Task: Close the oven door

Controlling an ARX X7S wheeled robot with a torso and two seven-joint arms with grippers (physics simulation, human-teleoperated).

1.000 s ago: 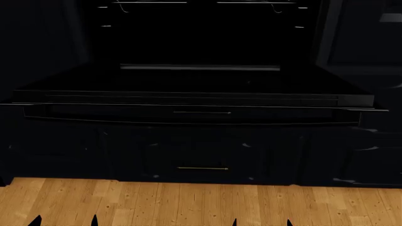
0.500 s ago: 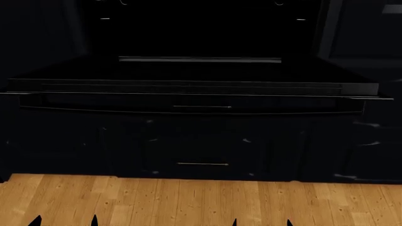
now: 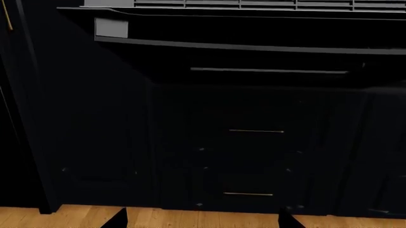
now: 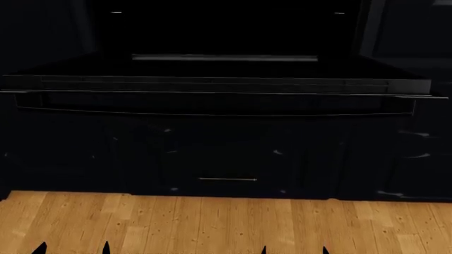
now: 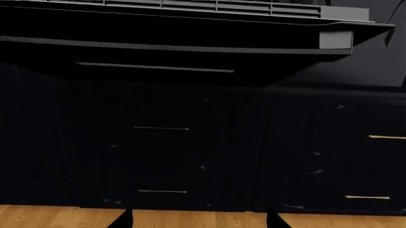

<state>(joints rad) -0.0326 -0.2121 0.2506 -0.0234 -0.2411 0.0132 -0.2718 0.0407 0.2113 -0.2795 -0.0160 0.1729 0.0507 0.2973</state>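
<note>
The oven door [image 4: 211, 74] lies folded down flat, its bar handle [image 4: 211, 93] along the front edge above the drawer fronts [image 4: 226, 159]. Step in hand, by judgement: approach. Left gripper [image 4: 73, 247] and right gripper [image 4: 295, 248] hang low over the wood floor [image 4: 211, 222], well short of the door, fingertips spread, holding nothing. The next move calls for reaching under the handle and lifting.

The oven door [image 5: 190, 35] hangs open and flat, seen from below, its long bar handle [image 5: 155, 67] running beneath it. Under the door stand dark drawer fronts [image 5: 161, 156] with short brass handles [image 5: 161, 128]. Below them lies the wooden floor [image 5: 51, 216]. The right hand [image 5: 198, 219] shows only two dark fingertips [image 5: 123, 220], set apart.
</note>
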